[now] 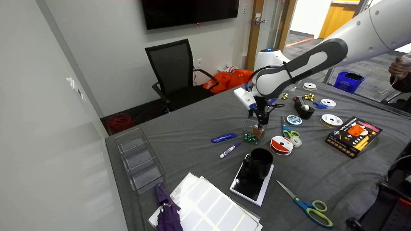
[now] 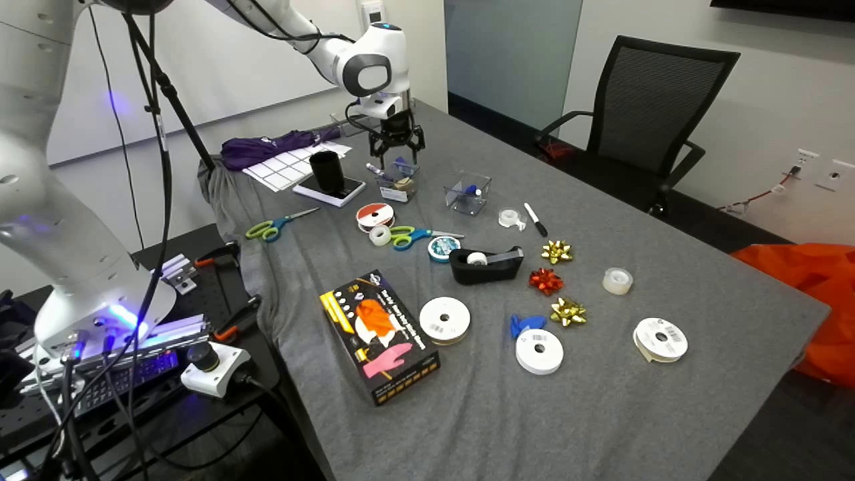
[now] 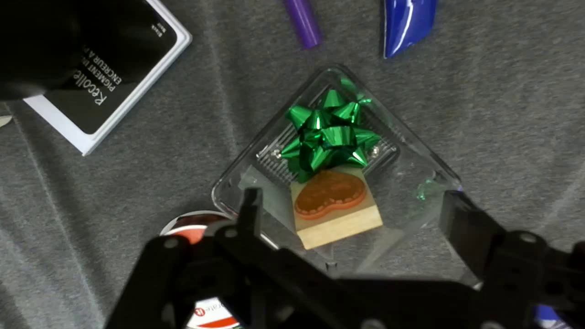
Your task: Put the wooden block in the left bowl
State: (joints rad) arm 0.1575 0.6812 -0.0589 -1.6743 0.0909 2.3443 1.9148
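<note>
you're in an office, looks like a mtg rm: in both exterior views there's a wall-mounted screen point(image 1: 192, 12) & a mesh office chair point(image 1: 173, 61) near your big cloth-covered table point(image 1: 192, 115). you've also got a whiteboard point(image 2: 234, 80), wall power outlets point(image 2: 836, 172), a blue bin point(image 1: 348, 85), & a wood-framed glass door point(image 1: 255, 38) w/ lever handle point(image 1: 258, 21), carpeted floor point(image 1: 295, 49) visible past it.

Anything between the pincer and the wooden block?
Nothing visible from above: the wrist view shows the wooden block mostly uncovered beneath the open pincer. From the sides, yes: a clear box walls the block in, and a green bow overlaps one edge of it in that view.
</note>
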